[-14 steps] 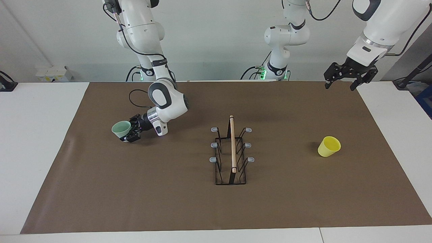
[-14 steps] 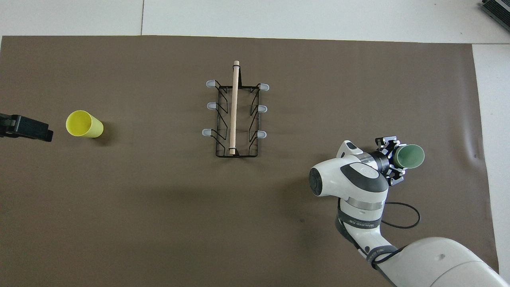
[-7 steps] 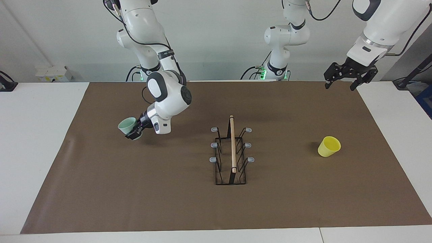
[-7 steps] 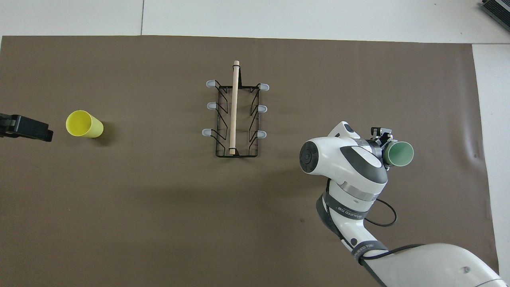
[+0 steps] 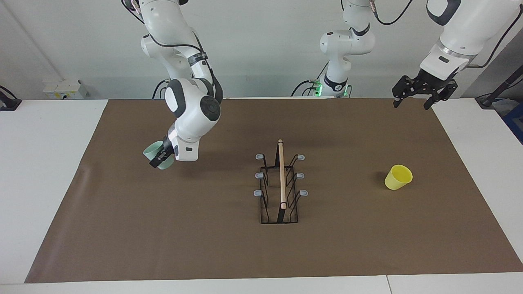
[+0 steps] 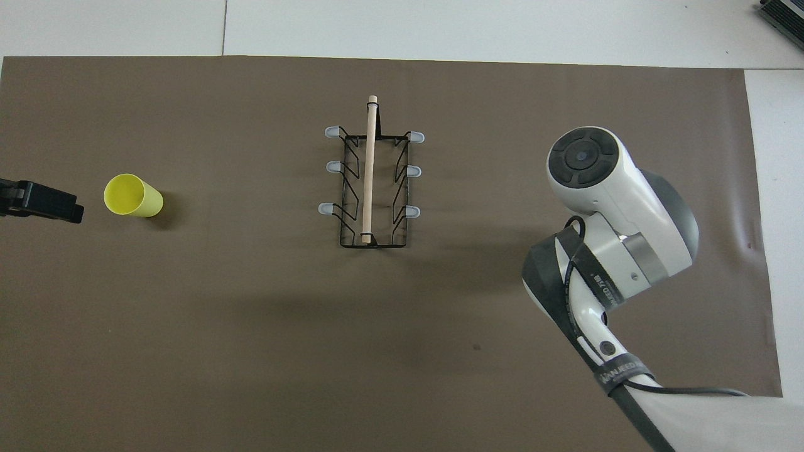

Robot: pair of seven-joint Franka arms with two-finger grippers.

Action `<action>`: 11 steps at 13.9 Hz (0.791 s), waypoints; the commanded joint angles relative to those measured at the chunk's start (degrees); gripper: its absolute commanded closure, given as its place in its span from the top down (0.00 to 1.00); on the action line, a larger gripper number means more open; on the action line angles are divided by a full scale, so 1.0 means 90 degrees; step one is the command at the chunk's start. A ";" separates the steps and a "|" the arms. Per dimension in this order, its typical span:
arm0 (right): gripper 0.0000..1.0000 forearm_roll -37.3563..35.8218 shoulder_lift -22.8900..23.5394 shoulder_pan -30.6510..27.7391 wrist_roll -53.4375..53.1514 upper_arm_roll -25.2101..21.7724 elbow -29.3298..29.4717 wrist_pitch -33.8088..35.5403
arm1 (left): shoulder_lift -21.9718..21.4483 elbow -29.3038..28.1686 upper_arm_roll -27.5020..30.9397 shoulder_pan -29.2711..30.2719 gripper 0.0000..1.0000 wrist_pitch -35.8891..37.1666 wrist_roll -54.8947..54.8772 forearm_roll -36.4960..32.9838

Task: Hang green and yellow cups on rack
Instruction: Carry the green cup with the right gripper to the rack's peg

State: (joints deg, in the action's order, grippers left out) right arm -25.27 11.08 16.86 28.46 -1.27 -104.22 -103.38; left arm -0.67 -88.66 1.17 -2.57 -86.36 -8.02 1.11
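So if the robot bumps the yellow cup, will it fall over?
Probably, quite easily. The yellow cup is small, looks like thin plastic and so likely light, and stands alone on the brown mat with nothing beside it. Once down, its tapered round body would likely roll in a curve, not straight.

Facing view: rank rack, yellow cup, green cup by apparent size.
1. rack, clearly largest.
2. yellow cup and green cup: no ranking. They look alike in size, and the green one is partly hidden by the right gripper holding it in the air.
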 commanded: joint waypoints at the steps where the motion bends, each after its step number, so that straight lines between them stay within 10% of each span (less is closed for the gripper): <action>1: 0.00 0.0842 -0.0350 -0.0135 -0.0280 0.0053 0.0086 -0.0279 | -0.0052 -0.0002 -0.0013 0.0012 1.00 0.0094 0.0061 -0.0133; 11: 0.00 0.4864 -0.1221 -0.0194 -0.0271 0.0034 -0.0099 -0.1732 | -0.0052 -0.0002 -0.0013 0.0012 1.00 0.0094 0.0061 -0.0133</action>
State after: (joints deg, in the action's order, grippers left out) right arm 12.72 0.88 15.24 26.23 -1.29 -103.24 -114.54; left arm -0.67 -88.66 1.17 -2.57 -86.36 -8.02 1.11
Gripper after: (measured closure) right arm 0.308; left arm 0.000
